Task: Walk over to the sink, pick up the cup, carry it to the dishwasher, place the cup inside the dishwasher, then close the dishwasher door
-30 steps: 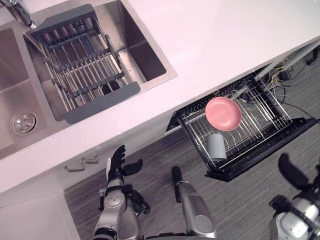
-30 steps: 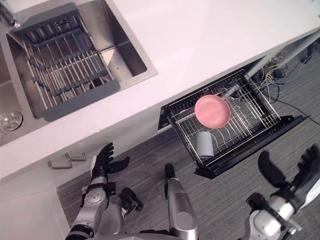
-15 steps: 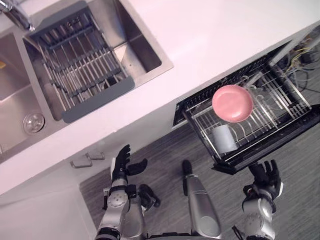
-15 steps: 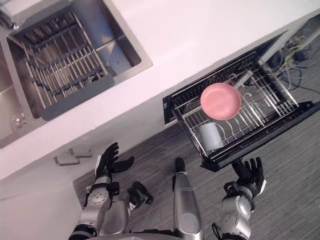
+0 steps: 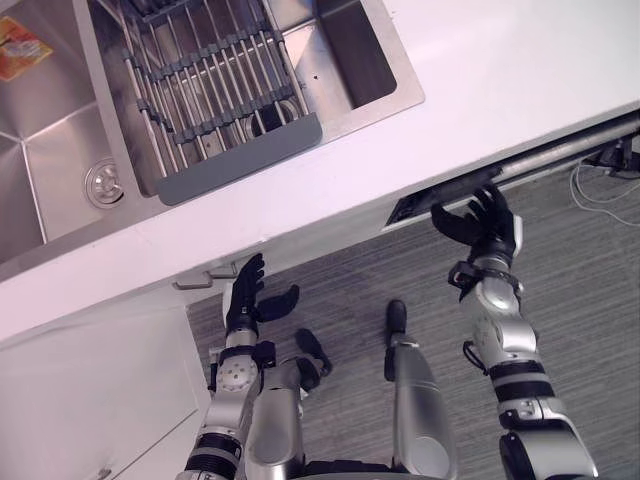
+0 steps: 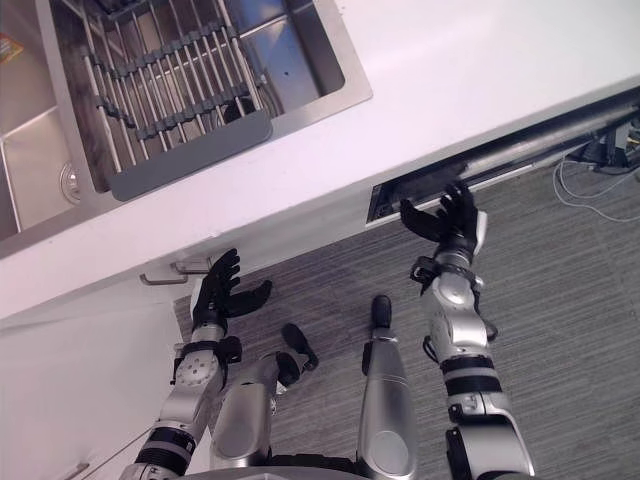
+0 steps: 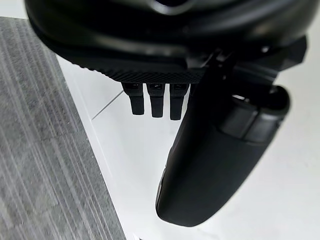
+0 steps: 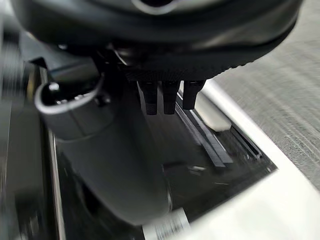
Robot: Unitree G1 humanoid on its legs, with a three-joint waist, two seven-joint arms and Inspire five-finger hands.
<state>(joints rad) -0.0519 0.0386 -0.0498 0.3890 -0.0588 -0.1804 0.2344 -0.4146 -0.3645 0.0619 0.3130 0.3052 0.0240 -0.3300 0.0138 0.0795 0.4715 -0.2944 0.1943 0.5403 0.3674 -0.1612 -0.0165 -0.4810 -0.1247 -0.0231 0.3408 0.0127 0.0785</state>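
Dishwasher door [image 5: 560,155] now nearly shut, just a dark slit under the tabletop [image 5: 500,80]; a second ago the rack stood pulled out. Right robot hand [image 5: 478,222], fingers spread straight, is at the door's near end, seemingly pushing. Cup out of sight, judged inside, just beyond those fingers. Left robot hand [image 5: 247,300] open, idle, well apart. Task looks nearly done.

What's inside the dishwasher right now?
Only a dark sliver of the dishwasher shows under the counter, with the open right hand at its front. The inside is covered, so any contents cannot be seen.
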